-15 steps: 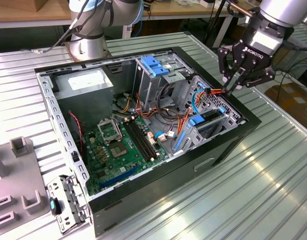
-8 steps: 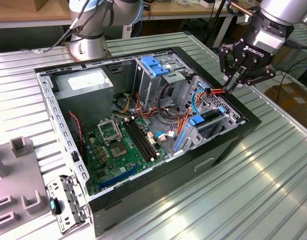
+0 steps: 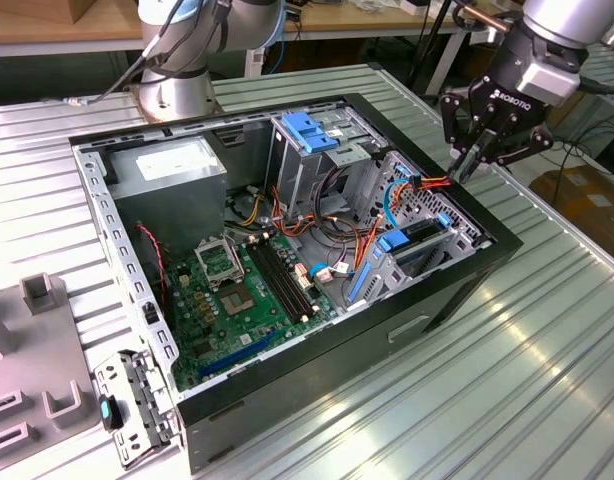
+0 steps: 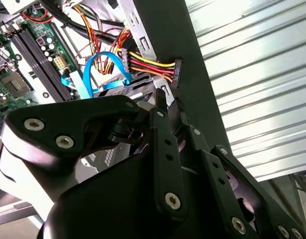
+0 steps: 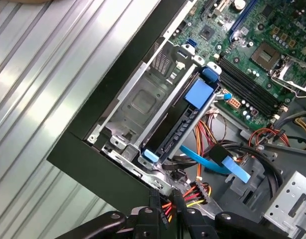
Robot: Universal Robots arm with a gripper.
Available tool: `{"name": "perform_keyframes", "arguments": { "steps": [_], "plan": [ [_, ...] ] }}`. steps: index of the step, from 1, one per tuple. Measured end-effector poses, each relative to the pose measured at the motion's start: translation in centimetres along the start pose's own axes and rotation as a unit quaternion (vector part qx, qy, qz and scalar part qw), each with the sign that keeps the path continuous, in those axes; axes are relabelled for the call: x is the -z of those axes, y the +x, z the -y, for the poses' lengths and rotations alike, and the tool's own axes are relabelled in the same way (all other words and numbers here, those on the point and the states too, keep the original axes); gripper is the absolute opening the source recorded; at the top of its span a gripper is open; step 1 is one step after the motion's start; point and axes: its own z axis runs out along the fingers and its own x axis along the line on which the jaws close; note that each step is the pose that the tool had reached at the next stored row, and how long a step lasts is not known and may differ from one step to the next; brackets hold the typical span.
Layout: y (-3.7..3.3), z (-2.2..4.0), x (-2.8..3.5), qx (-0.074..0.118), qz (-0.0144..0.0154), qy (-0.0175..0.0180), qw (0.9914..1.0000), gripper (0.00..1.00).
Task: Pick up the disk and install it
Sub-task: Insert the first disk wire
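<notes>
The disk (image 5: 175, 127) is seated on edge in the metal drive cage (image 5: 138, 102) at a corner of the open computer case (image 3: 457, 290). Only its narrow side can be seen, so the label face is hidden. That side is dark and ribbed, with a blue plastic rail clip at each end and a broad blue tab near the motherboard (image 5: 252, 45). Its long axis is laid parallel to the adjoining black case wall. One end is pointed toward the motherboard and the other toward the corner where the gripper (image 5: 165, 204) hangs.

In the exterior view the disk (image 3: 415, 235) is shown as a dark slot between blue fittings, with the gripper (image 3: 463, 165) held above the case rim. The taller cage with the blue handle (image 3: 309, 130) and the grey power supply (image 3: 172, 165) are also seen there.

In both wrist views a power connector (image 4: 176, 72) on red, yellow and black wires is found just beyond the fingertips (image 4: 161, 99). The jaws are drawn nearly together, with the wires apparently clamped between them.
</notes>
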Motion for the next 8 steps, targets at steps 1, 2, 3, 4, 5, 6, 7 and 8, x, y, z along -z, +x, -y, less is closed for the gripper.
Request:
{"name": "perform_keyframes", "arguments": {
  "steps": [1,2,3,4,5,6,7,8],
  "plan": [
    [-0.03,0.15,-0.03,0.002,-0.0007,0.0004,1.00000,0.24],
    [-0.08,0.26,-0.04,0.004,-0.0012,0.0007,0.99999,0.24],
    [-0.15,0.39,-0.08,0.006,-0.0019,0.0011,0.99998,0.24],
    [-0.22,0.51,-0.18,0.011,-0.0027,0.0018,0.99993,0.24],
    [-0.22,0.55,-0.28,0.018,-0.0032,0.0024,0.99984,0.24],
    [-0.23,0.58,-0.34,0.022,-0.0036,0.0026,0.99976,0.24],
    [-0.23,0.61,-0.41,0.027,-0.0041,0.0028,0.99962,0.24],
    [-0.23,0.63,-0.52,0.038,-0.0047,0.0031,0.99926,0.31]
  ]
}}
